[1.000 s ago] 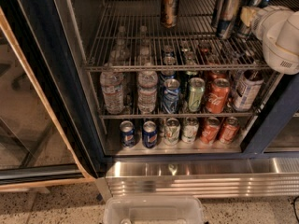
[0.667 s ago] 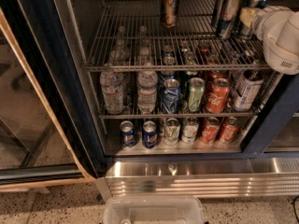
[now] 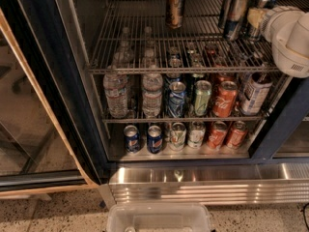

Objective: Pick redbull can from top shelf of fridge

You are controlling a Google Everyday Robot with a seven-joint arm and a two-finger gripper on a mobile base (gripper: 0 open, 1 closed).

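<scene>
Gripper (image 3: pixel 255 19) is up at the right end of the top shelf (image 3: pixel 145 47), right against the redbull can (image 3: pixel 236 14) cluster; can't tell how open it is. Cans are packed tight, so a nudge could topple neighbours.

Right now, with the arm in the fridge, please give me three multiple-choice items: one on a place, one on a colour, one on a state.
1. The gripper is:
A) by the redbull cans on the top shelf
B) low down on the left
C) low down in the middle

2. The two leftmost bottom cans are:
A) red
B) blue
C) green

3. The brown can is:
A) lying down
B) crushed
C) upright

Key:
1 A, it is at the upper right, next to those cans.
2 B, both show blue sides.
3 C, it stands on its base.
</scene>
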